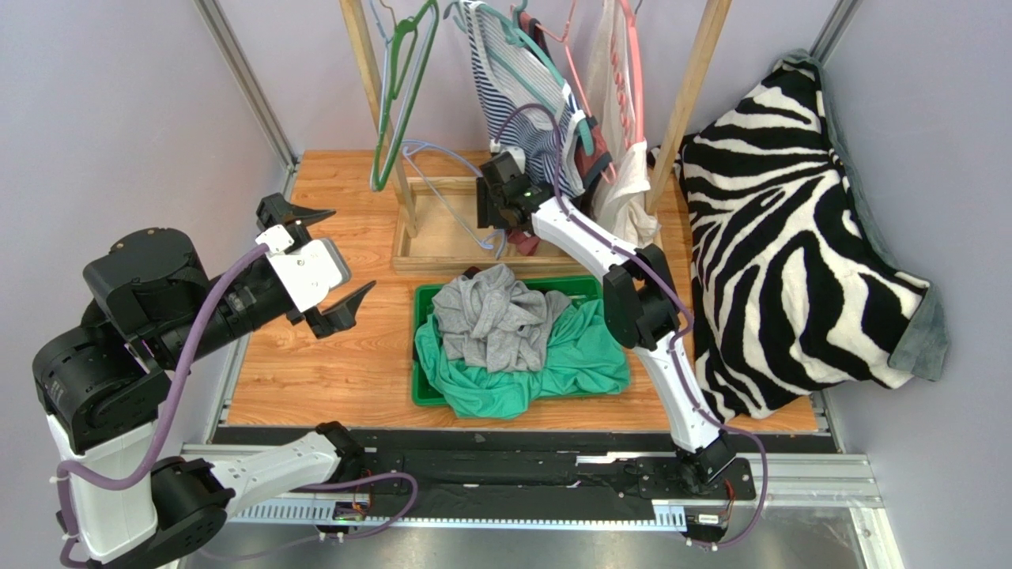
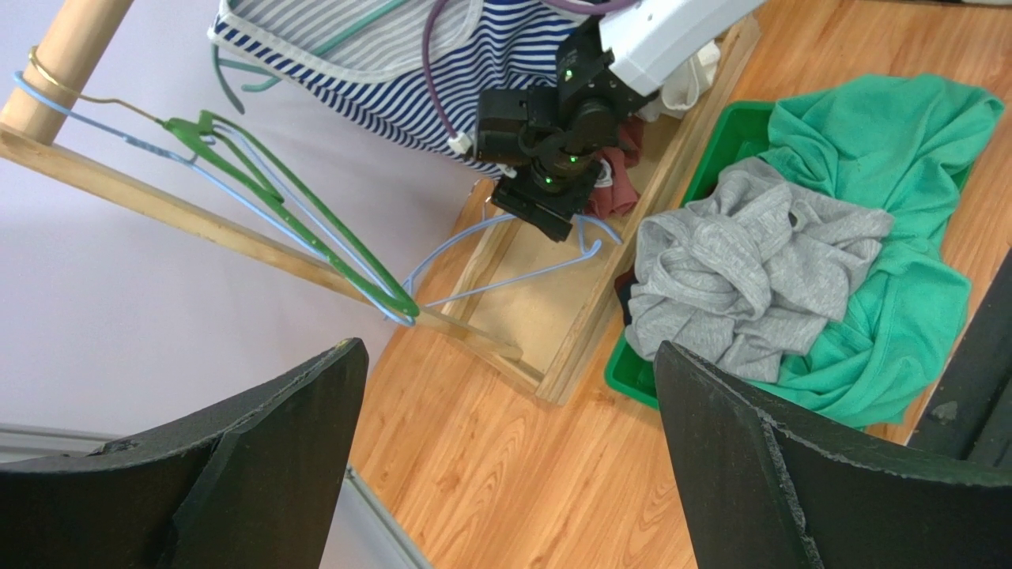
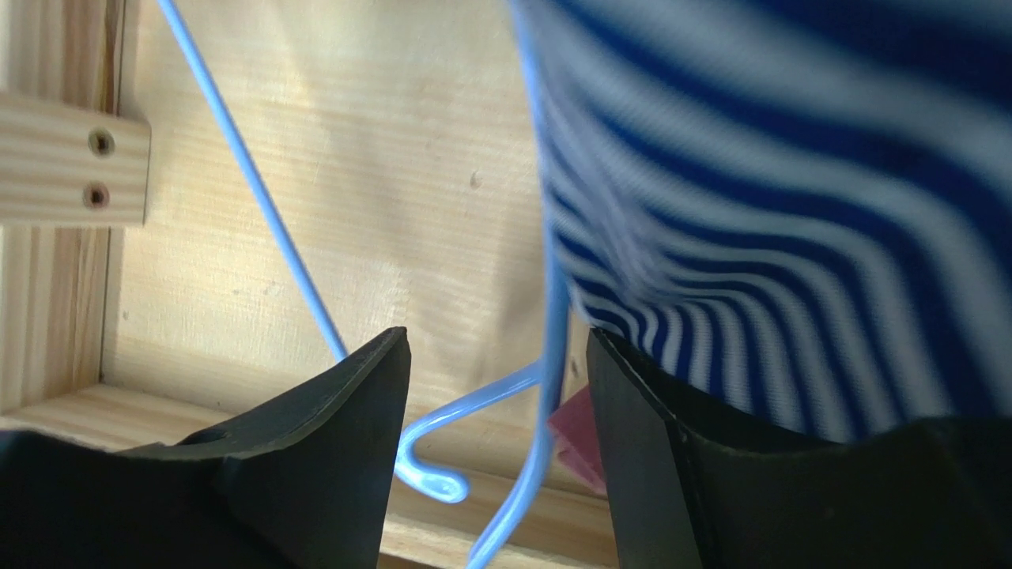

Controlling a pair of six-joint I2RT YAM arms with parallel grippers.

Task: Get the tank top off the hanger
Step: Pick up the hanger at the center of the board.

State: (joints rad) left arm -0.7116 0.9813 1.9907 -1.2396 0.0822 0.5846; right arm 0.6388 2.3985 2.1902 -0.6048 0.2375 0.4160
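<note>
A blue-and-white striped tank top (image 1: pixel 511 89) hangs on a teal hanger (image 1: pixel 549 74) from the wooden rack; it also shows in the left wrist view (image 2: pixel 356 59) and, blurred, in the right wrist view (image 3: pixel 808 213). My right gripper (image 1: pixel 489 225) is open at the tank top's lower hem, above the rack's base. Its jaws stand either side of a light blue wire hanger (image 3: pixel 541 391) without closing on it. My left gripper (image 1: pixel 345 255) is open and empty, held above the table's left side.
A green bin (image 1: pixel 422 311) holds a grey garment (image 1: pixel 493 314) and a green garment (image 1: pixel 582 356). An empty green hanger (image 1: pixel 398 107), pink hangers (image 1: pixel 630 59) and a white garment (image 1: pixel 624 184) hang on the rack. A zebra cushion (image 1: pixel 796 237) fills the right side.
</note>
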